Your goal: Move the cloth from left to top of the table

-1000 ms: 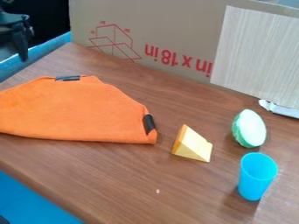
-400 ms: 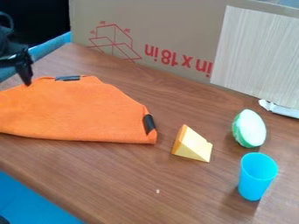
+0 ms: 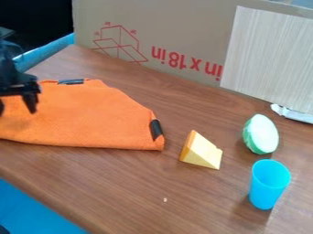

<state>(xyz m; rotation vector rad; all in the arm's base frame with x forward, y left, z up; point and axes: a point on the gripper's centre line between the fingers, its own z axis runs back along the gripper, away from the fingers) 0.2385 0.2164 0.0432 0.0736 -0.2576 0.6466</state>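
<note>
At the left edge of the frame, a little above mid-height, the black pincer (image 3: 15,109) hangs over the left part of the orange cloth (image 3: 79,119). It is open, its two tips spread apart; whether they touch the cloth cannot be told. Most of the cloth stretches out to the right of the pincer, lying on the brown wooden bench (image 3: 122,183) and running to the left edge of the frame. A dark strip (image 3: 71,82) sits on its top edge, another (image 3: 156,130) at its right end. Just right of the cloth is a yellow wedge (image 3: 202,151). Farther right, a green and white oval piece (image 3: 261,134) lies above an upright blue cup (image 3: 267,185). Behind them, a cardboard box (image 3: 183,32) spans the top, with a pale board (image 3: 269,55) at the upper right.
</note>
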